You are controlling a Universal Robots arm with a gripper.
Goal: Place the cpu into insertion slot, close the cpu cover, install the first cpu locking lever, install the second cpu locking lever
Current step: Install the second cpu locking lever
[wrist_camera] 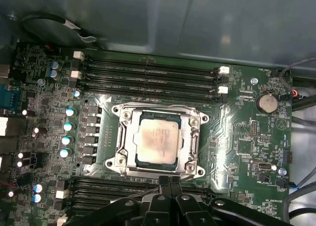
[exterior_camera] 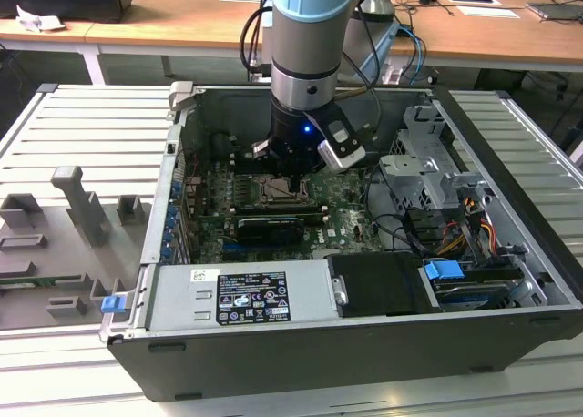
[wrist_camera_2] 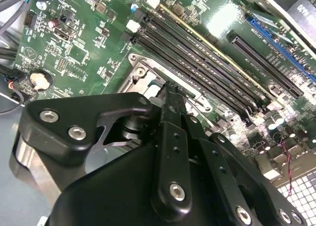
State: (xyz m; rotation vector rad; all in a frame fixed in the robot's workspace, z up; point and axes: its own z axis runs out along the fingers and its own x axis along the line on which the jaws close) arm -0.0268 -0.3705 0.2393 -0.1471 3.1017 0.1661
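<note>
While the gripper (wrist_camera: 170, 182) hangs just at the near edge of the insertion slot (wrist_camera: 160, 172), its jaws stand closed together on nothing, tips low over the silver rim. Beyond them the cpu (wrist_camera: 157, 143) already lies seated in the slot, and the cpu cover (wrist_camera: 190, 137) frames it flat, so the levers look like the step in hand. Locking one calls for a small, exact press sideways and down. Farther off run the long memory slots (wrist_camera: 148, 70).

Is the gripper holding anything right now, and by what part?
Nothing held: the gripper is shut and empty, fingertips at the edge of the cpu cover, which lies closed over the cpu.
</note>
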